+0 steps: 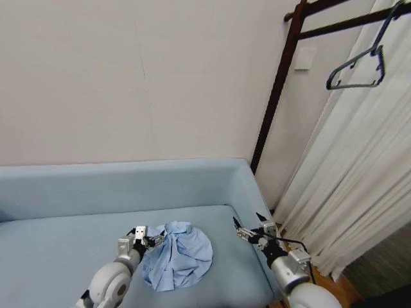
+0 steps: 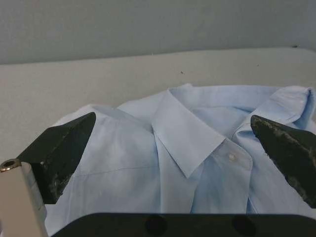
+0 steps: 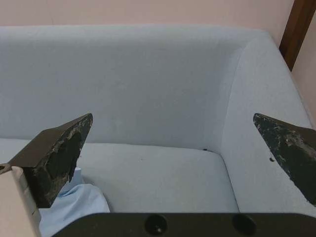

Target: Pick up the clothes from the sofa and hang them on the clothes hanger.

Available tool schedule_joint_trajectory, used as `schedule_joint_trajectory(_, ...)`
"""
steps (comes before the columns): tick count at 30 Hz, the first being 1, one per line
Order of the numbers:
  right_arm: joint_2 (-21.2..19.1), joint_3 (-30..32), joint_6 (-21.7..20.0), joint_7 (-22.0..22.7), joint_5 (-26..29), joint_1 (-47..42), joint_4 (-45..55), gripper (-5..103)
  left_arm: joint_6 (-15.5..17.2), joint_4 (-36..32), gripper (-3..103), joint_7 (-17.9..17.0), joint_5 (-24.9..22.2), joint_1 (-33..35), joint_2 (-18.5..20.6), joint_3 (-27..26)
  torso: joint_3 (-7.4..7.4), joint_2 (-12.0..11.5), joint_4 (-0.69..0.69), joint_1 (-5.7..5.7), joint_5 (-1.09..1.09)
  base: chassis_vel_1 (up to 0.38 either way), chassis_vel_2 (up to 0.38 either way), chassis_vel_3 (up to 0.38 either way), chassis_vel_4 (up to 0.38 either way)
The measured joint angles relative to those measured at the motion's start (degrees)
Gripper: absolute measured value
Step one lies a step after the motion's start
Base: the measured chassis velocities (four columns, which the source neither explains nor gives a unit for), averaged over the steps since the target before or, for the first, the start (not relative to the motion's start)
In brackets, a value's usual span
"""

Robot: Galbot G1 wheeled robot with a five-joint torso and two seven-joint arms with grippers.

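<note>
While the crumpled light-blue shirt [image 1: 178,255] lies on the sofa [image 1: 115,186] seat, the left end effector [image 1: 156,240] sits at its collar edge, released, its two fingers [image 2: 64,148] spread to either side of the collar. Right of the shirt and apart from it, the right end effector [image 1: 247,222] hovers low over the bare cushion, likewise spread wide. A dark hanger [image 1: 356,67] hangs on the rack [image 1: 276,90] at upper right.
</note>
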Motion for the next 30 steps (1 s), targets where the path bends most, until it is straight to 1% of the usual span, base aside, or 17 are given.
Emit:
schedule_joint_trajectory(5,-0.5,-0.6,0.0,0.3,0.0,1.0,-1.7,100,0.6,4.9,100,-0.5,-0.5,-6.5,-1.9,5.8,0.00,0.0,-0.01,0.00,0.00,0.000,0.000,0.000,0.000)
schedule_joint_trajectory(8,-0.7,-0.6,0.0,0.5,0.0,1.3,-2.2,100,0.6,6.1,100,-0.6,-0.5,-7.9,-2.7,7.3,0.00,0.0,-0.01,0.00,0.00,0.000,0.000,0.000,0.000)
schedule_joint_trajectory(9,-0.9,-0.6,0.0,0.6,0.1,1.3,-2.3,100,0.6,6.6,102,-0.6,-0.5,-8.4,-2.9,8.0,0.00,0.0,-0.01,0.00,0.00,0.000,0.000,0.000,0.000)
schedule_joint_trajectory(11,-1.1,-0.6,0.0,0.7,0.2,1.5,-2.5,100,0.6,7.9,98,-0.7,-0.4,-9.1,-3.2,9.0,0.00,0.0,0.00,0.00,0.00,0.000,0.000,0.000,0.000)
schedule_joint_trajectory(13,-1.2,-0.6,0.0,0.7,0.3,1.5,-2.5,100,0.6,8.6,98,-0.7,-0.4,-9.4,-3.2,9.3,0.00,0.0,0.00,0.00,0.00,0.000,0.000,0.000,0.000)
schedule_joint_trajectory(16,-1.4,-0.7,0.0,0.9,0.3,1.7,-2.9,100,0.6,10.5,84,-0.7,-0.3,-10.1,-3.4,9.6,0.00,0.0,0.00,-0.01,0.00,0.000,0.000,0.000,0.000)
schedule_joint_trajectory(17,-1.4,-0.7,0.0,0.9,0.3,1.7,-2.9,100,0.6,10.5,84,-0.7,-0.3,-10.1,-3.4,9.6,0.00,0.0,0.00,-0.01,0.00,0.000,0.000,0.000,0.000)
schedule_joint_trajectory(18,-1.4,-0.8,0.0,0.9,0.3,1.8,-3.0,100,0.6,10.9,78,-0.7,-0.2,-10.3,-3.4,9.6,0.00,0.0,0.00,-0.01,0.00,0.000,0.000,0.000,0.000)
schedule_joint_trajectory(19,-1.5,-0.8,0.0,0.9,0.4,1.9,-3.2,100,0.6,11.3,78,-0.7,-0.2,-10.3,-3.5,9.6,0.00,0.0,0.00,-0.01,0.00,0.000,0.000,0.000,0.000)
schedule_joint_trajectory(21,-1.7,-1.2,-0.1,1.0,0.4,2.2,-3.5,100,0.4,12.5,68,-0.6,-0.1,-10.3,-3.7,9.6,-0.01,0.0,0.00,-0.01,0.00,0.000,0.000,0.000,0.000)
schedule_joint_trajectory(22,-1.7,-1.2,-0.1,1.0,0.4,2.2,-3.5,100,0.4,12.5,68,-0.6,-0.1,-10.3,-3.7,9.6,-0.01,0.0,0.00,-0.01,0.00,0.000,0.000,0.000,0.000)
schedule_joint_trajectory(25,-1.9,-2.3,-0.2,1.3,0.5,3.0,-4.2,100,-0.1,14.3,51,-0.4,0.5,-10.1,-3.9,9.8,0.00,0.0,0.00,-0.01,-0.01,0.000,0.000,0.000,0.000)
schedule_joint_trajectory(26,-1.9,-2.3,-0.2,1.3,0.5,3.0,-4.2,100,-0.1,14.3,51,-0.4,0.5,-10.1,-3.9,9.8,0.00,0.0,0.00,-0.01,-0.01,0.000,0.000,0.000,0.000)
schedule_joint_trajectory(27,-2.0,-2.6,-0.2,1.5,0.5,3.2,-4.4,100,-0.2,14.5,45,-0.3,0.6,-10.0,-4.0,9.8,-0.01,0.0,0.00,0.00,0.00,0.000,0.000,0.000,0.000)
schedule_joint_trajectory(28,-2.1,-2.7,-0.2,1.5,0.6,3.3,-4.4,100,-0.2,14.6,45,-0.3,0.6,-9.9,-4.0,9.8,0.00,0.0,0.00,-0.01,0.00,0.000,0.000,0.000,0.000)
schedule_joint_trajectory(30,-2.4,-3.5,-0.2,1.9,0.8,4.1,-4.9,100,-0.3,14.7,35,-0.1,0.8,-9.6,-3.8,9.7,0.00,0.0,0.00,-0.01,-0.01,0.000,0.000,0.000,0.000)
